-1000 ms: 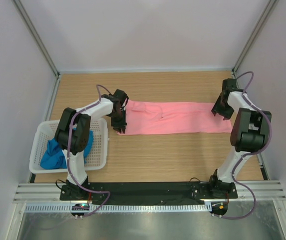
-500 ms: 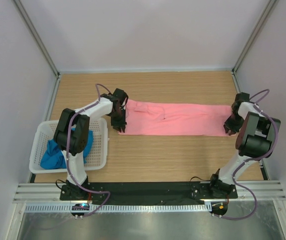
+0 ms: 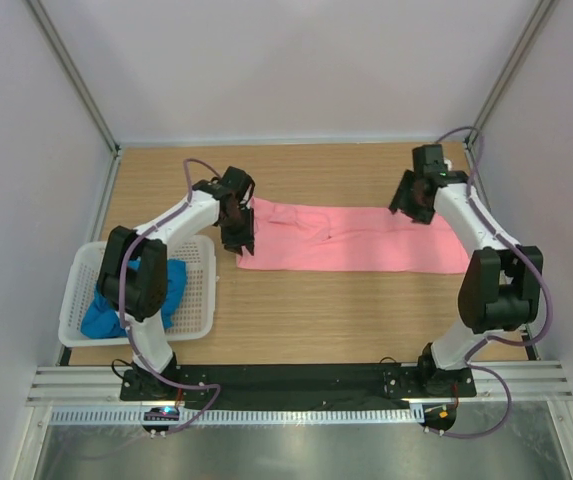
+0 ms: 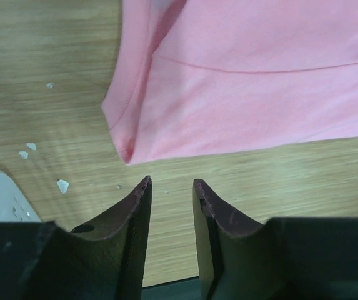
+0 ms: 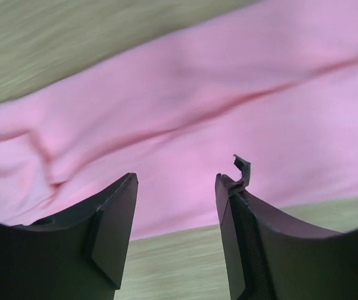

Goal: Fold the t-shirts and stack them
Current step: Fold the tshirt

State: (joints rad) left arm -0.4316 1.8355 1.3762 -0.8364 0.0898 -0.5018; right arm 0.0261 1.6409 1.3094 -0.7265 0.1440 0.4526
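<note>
Both your claws are empty.
Left gripper [image 4: 170, 185] narrowly spread, pink t-shirt [image 4: 260, 94] corner just ahead; right gripper [image 5: 175, 178] spread wide above it.

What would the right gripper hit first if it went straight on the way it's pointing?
Most likely the pink t-shirt, which fills the view beyond the open right gripper; distance is unclear.

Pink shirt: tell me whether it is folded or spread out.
Folded lengthwise: the pink shirt lies flat on the table as a long narrow band, no sleeves showing, layered edges at one corner.
</note>
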